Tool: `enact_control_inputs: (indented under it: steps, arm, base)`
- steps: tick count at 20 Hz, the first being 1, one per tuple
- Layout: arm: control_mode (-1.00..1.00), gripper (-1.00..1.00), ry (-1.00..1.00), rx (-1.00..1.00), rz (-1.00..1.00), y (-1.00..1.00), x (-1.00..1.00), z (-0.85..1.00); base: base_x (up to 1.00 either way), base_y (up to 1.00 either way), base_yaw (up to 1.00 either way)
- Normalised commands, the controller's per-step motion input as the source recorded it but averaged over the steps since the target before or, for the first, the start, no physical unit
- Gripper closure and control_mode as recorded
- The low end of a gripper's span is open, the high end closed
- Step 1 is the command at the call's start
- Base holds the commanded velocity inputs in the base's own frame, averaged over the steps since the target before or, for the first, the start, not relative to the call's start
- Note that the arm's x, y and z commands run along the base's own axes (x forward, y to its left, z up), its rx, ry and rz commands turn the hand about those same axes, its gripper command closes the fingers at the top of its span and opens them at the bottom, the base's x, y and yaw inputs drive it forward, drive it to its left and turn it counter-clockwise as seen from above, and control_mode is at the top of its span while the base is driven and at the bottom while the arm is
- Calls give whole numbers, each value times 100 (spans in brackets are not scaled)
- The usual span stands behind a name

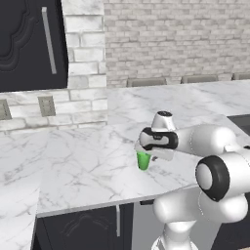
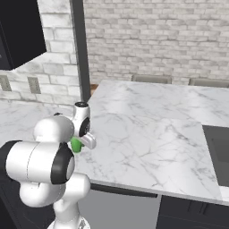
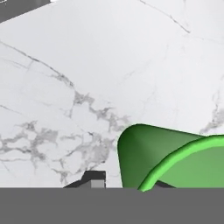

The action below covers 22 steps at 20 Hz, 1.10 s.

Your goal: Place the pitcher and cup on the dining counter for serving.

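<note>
The small green cup (image 1: 143,160) (image 2: 76,145) stands upright on white marble, near the front edge. My gripper (image 1: 147,155) (image 2: 82,141) comes down on it from above, with the white hand right over its rim. In the hand view the cup (image 3: 157,153) sits close at the lower right. The gripper (image 3: 126,183) straddles its wall there, one dark fingertip (image 3: 94,178) outside and the other mostly hidden behind the rim. The jaws are still open around the wall. The dining counter (image 1: 195,97) (image 2: 147,103) runs away to the grey chair backs (image 1: 146,82). The pitcher is out of view.
A dark sink (image 2: 217,152) (image 1: 240,120) is set into the marble at the right. A brick wall with outlets (image 1: 46,105) and a dark cabinet (image 1: 29,39) bound the worktop at the left. Bare marble spreads around the cup.
</note>
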Motion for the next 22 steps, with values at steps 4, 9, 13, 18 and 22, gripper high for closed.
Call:
enact_control_inputs:
  steps: [4,9,13,18,22]
  arm:
    - [-100,100,0,0,0,0,0,0]
    - [-100,100,-7,0,0,0,-12,14]
    - [-100,100,-26,0,0,0,-43,51]
    - [-100,100,-30,0,0,0,-48,64]
    - [-100,100,-30,0,0,0,-60,62]
  base:
    - [0,0,0]
    - [0,0,0]
    - [0,0,0]
    - [0,0,0]
    - [0,0,0]
